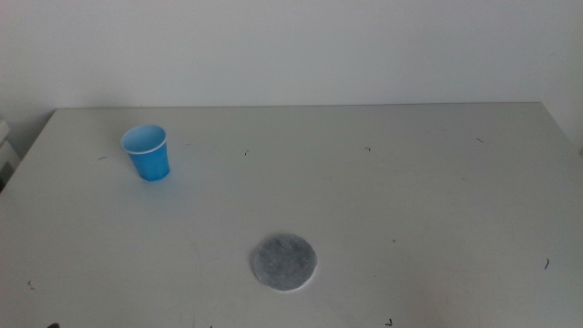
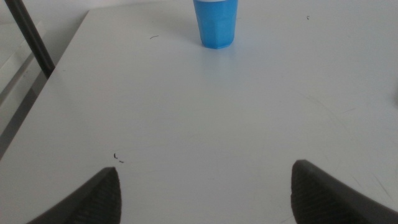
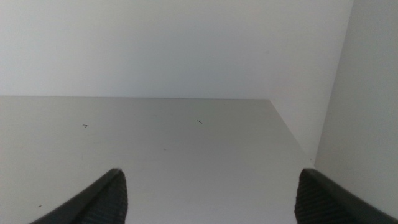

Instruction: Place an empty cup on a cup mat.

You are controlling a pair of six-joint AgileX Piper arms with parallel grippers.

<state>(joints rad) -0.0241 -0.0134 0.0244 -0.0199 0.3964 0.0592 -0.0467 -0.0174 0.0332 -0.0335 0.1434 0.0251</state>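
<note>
The cup (image 1: 147,152) stands upright in the upper left of the middle view, a small tapered paper cup with bright blue walls, a thin white rim and a pale blue inside that looks empty. It sits directly on the table (image 1: 410,191), a broad, smooth, matte off-white surface marked with a few tiny dark specks and short scratches. The cup mat (image 1: 284,262) lies flat in the lower centre of that view, a round disc of grey speckled, felt-like material with a paler edge, well apart from the cup and with nothing on it. Only a dark tip of the left gripper reaches into the middle view. In the left wrist view the left gripper (image 2: 205,190) has its two dark, rounded, faintly textured jaws spread wide, released and grasping nothing, with bare tabletop between them; the cup's blue wall shows at the top centre of that frame, its rim cut off by the frame edge, well ahead of the jaws. In the right wrist view the right gripper (image 3: 211,196) is likewise released, its dark jaws far apart over bare table, facing the table's far edge and a plain white wall (image 3: 186,43); neither the cup nor the mat appears there.
</note>
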